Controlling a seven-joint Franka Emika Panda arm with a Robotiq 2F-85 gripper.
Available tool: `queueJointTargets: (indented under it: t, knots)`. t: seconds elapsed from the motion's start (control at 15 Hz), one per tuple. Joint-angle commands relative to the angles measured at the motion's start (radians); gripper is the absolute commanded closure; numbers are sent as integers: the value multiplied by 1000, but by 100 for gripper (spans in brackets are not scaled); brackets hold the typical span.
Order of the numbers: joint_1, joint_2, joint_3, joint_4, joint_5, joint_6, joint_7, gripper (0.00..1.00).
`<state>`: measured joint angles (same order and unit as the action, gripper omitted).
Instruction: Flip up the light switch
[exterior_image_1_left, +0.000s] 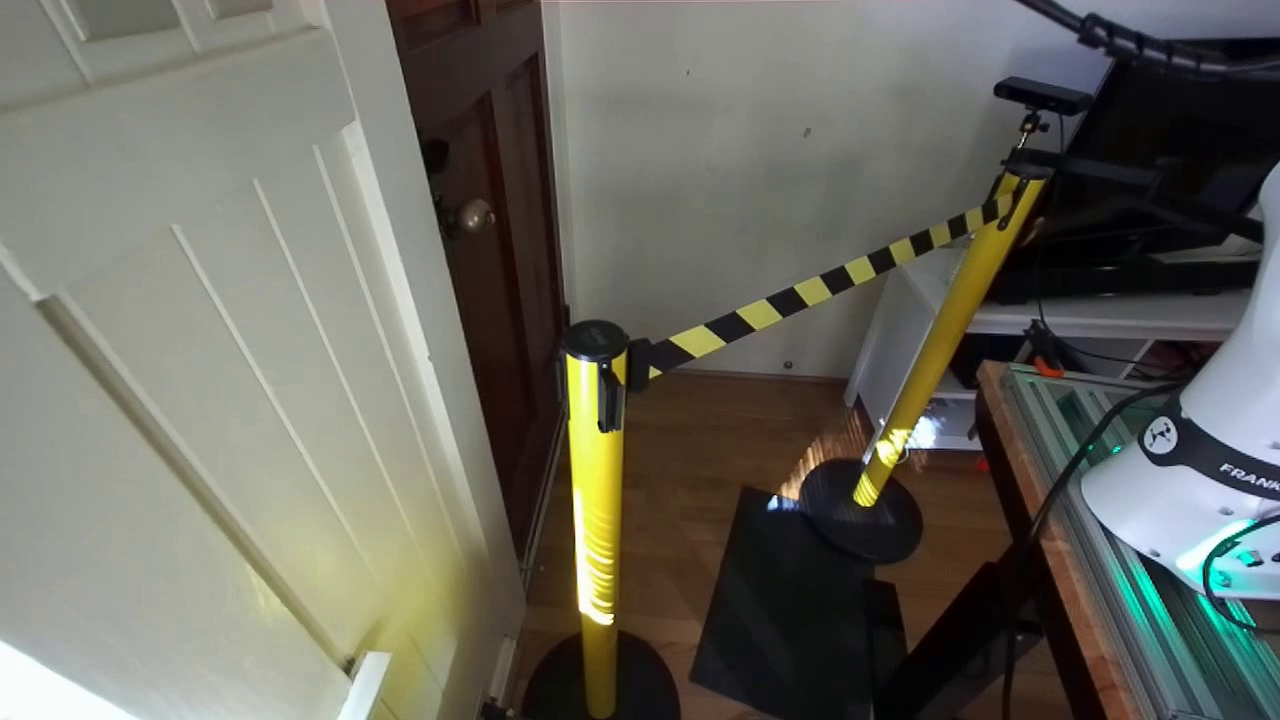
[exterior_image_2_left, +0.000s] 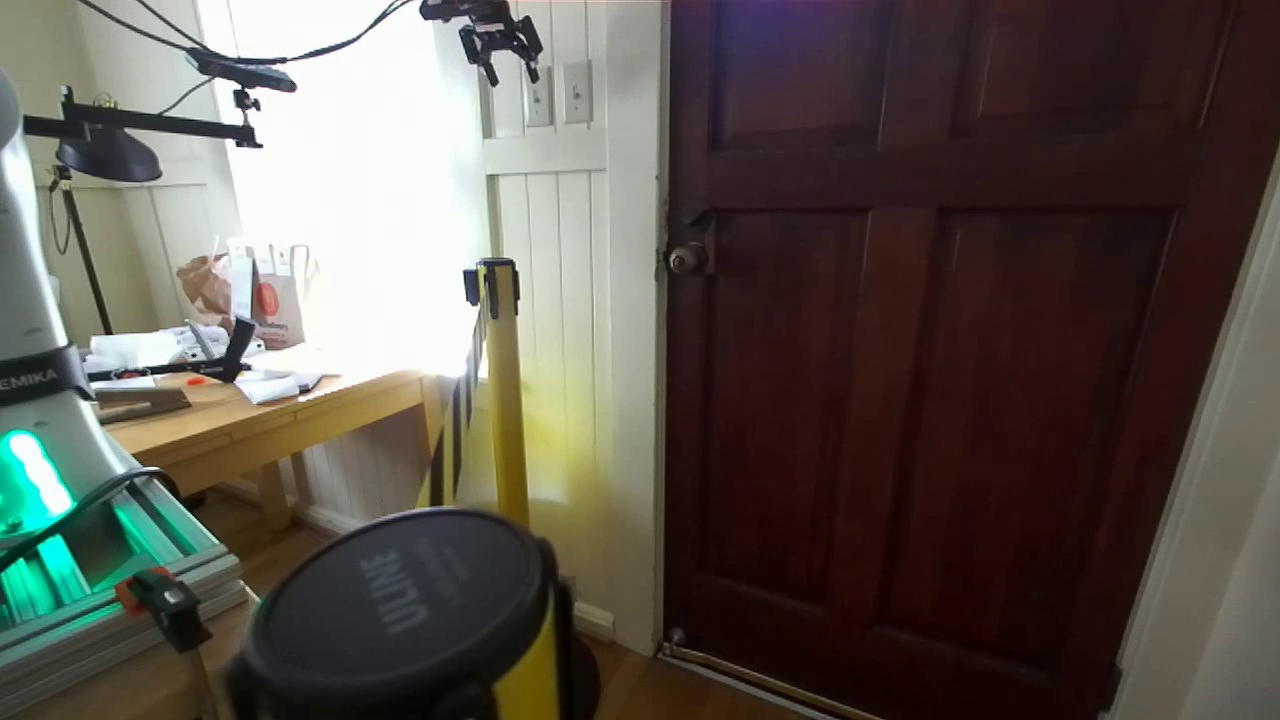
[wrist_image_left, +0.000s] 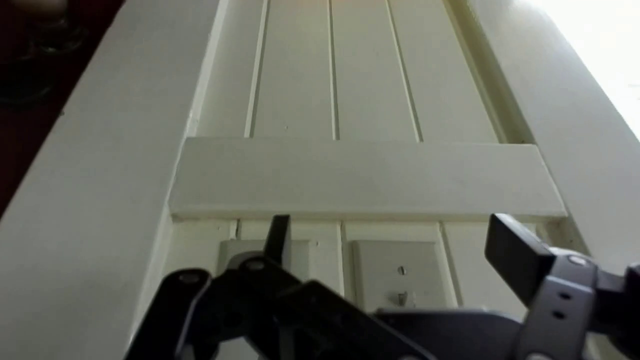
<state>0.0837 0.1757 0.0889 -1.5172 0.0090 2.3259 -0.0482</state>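
Note:
Two white light switch plates sit side by side on the panelled wall. In an exterior view they are the window-side plate and the door-side plate. My gripper is there in front of the wall, toward the window side, fingers spread and pointing down. In the wrist view, apparently upside down, my gripper is open and empty. The window-side plate shows between the fingers, with its small toggle; its lower picture part is hidden by the gripper. The door-side plate is mostly behind one finger.
A horizontal rail crosses the panelling by the plates. A dark red door with a knob stands beside. Yellow posts hold a striped belt. A bright window and desk lie opposite.

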Motion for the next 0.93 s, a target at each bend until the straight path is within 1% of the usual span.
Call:
queueJointTargets:
  t: [0.0, 0.27, 0.4, 0.47, 0.53, 0.8, 0.87]
  knots:
    - [-3, 114, -11, 167, -20, 2, -18, 2]
    - [-16, 174, -21, 248, -6, 9, -48, 21]
    - [-25, 195, -21, 268, 7, 21, -76, 23]
    - [-27, 207, -24, 278, -2, 33, -77, 28]
    - [-30, 217, -25, 286, -1, 42, -81, 20]
    - [-37, 253, -22, 310, 0, 61, -98, 25]
    - [-36, 260, -24, 314, -6, 67, -102, 30]
